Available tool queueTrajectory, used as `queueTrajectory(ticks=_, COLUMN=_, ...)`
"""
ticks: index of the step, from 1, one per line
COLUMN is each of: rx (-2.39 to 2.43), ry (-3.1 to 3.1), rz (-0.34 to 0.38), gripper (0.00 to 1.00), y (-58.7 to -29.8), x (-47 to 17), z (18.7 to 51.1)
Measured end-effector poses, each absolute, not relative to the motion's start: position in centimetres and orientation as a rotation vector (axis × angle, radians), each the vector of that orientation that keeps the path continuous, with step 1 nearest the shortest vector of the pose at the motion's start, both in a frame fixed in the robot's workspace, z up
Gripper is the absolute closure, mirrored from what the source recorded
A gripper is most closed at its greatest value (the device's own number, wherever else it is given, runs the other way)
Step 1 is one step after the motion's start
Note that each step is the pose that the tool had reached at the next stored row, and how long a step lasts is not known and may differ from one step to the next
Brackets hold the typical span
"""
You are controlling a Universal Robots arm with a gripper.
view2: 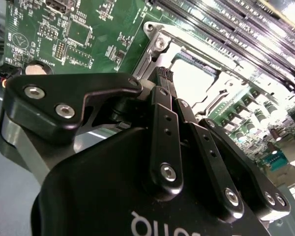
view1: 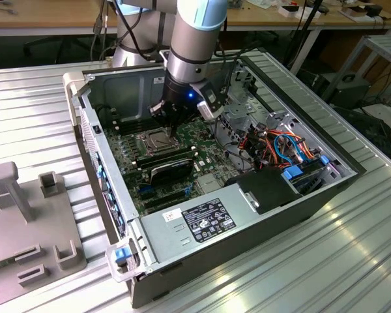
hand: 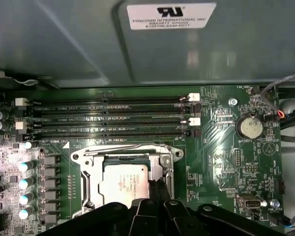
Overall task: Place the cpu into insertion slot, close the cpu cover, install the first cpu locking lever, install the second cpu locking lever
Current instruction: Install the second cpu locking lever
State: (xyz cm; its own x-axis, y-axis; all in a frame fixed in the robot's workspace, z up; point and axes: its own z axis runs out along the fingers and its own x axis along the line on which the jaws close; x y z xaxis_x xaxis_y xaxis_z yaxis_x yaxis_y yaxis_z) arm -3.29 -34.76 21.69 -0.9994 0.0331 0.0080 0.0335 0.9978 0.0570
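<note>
The cpu [hand: 124, 181], a silver-grey square, lies in the insertion slot [view1: 153, 140] on the green motherboard. The cpu cover [hand: 132, 153], a silvery frame, lies flat around it, and the chip's top shows through its window. A thin wire lever [hand: 123, 146] runs along the socket's side toward the memory slots. My gripper [hand: 157, 186] is shut, with its black fingertips pressed together at the socket's edge beside the chip. In the second wrist view the gripper [view2: 164, 73] points down at the socket's metal rim [view2: 155, 46]. In the exterior view the gripper [view1: 171, 134] hangs inside the open computer case.
Long black memory slots [hand: 113, 115] run just past the socket. A coin battery [hand: 249, 127] and a row of capacitors [hand: 24, 184] flank it. Drive-bay parts and coloured cables [view1: 280, 147] fill the case's right side. A grey fixture [view1: 26, 215] stands outside at the exterior view's left.
</note>
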Motion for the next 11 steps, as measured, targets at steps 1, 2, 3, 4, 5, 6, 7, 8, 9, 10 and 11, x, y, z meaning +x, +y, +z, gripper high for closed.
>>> queueTrajectory(ticks=1, rx=-0.052, ry=-3.133, rz=-0.088, gripper=0.89, y=-34.79, x=-3.29, z=21.77)
queueTrajectory(ticks=2, rx=-0.052, ry=-3.133, rz=-0.088, gripper=0.89, y=-34.80, x=-3.29, z=21.89)
queueTrajectory(ticks=3, rx=-0.052, ry=-3.133, rz=-0.088, gripper=0.89, y=-34.81, x=-3.29, z=21.96)
queueTrajectory(ticks=4, rx=-0.052, ry=-3.133, rz=-0.088, gripper=0.89, y=-34.83, x=-3.29, z=22.03)
queueTrajectory(ticks=5, rx=-0.052, ry=-3.133, rz=-0.088, gripper=0.89, y=-34.85, x=-3.29, z=22.11)
queueTrajectory(ticks=6, rx=-0.052, ry=-3.133, rz=-0.087, gripper=0.89, y=-34.88, x=-3.28, z=22.20)
queueTrajectory(ticks=7, rx=-0.052, ry=-3.133, rz=-0.085, gripper=0.89, y=-34.93, x=-3.28, z=22.24)
queueTrajectory(ticks=8, rx=-0.052, ry=-3.133, rz=-0.084, gripper=0.89, y=-34.99, x=-3.28, z=22.27)
queueTrajectory(ticks=9, rx=-0.052, ry=-3.133, rz=-0.083, gripper=0.89, y=-35.11, x=-3.29, z=22.29)
queueTrajectory(ticks=10, rx=-0.052, ry=-3.133, rz=-0.083, gripper=0.89, y=-35.20, x=-3.28, z=22.29)
queueTrajectory(ticks=11, rx=-0.052, ry=-3.132, rz=-0.083, gripper=0.89, y=-35.33, x=-3.28, z=22.29)
